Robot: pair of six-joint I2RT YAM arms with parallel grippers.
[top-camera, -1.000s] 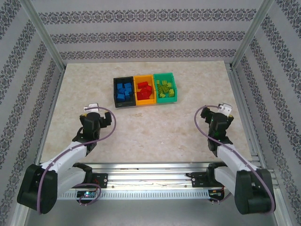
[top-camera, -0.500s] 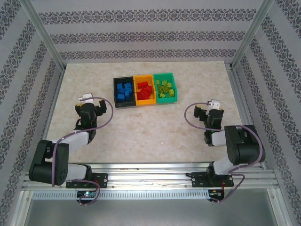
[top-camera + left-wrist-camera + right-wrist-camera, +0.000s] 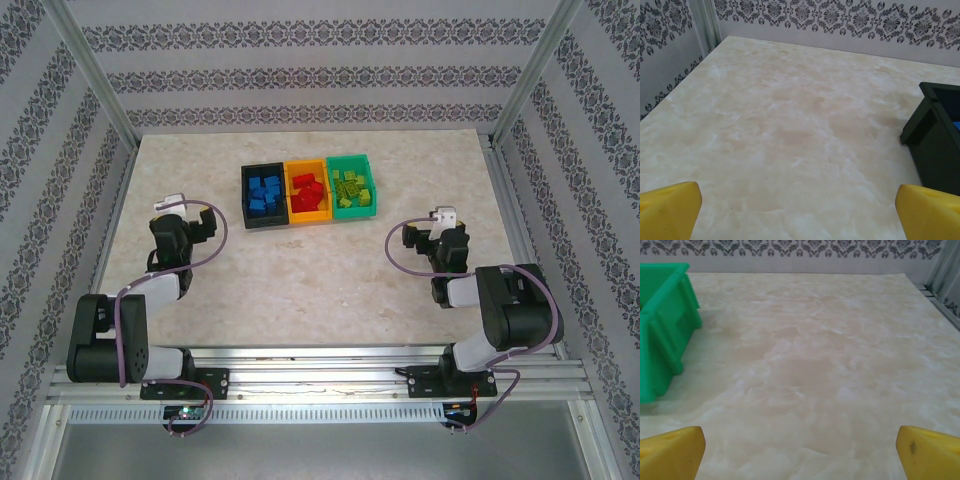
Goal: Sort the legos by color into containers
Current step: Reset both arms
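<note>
All four fingers point(image 3: 669, 212) point(image 3: 671, 452) wide apart, empty.

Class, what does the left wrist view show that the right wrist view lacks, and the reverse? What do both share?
Left wrist view's own: the black container at the right edge. Right wrist view's own: the green container at the left. Shared: marble table, patterned wall, and yellow fingertips of an open hand, left hand or right hand, in the bottom corners.
</note>
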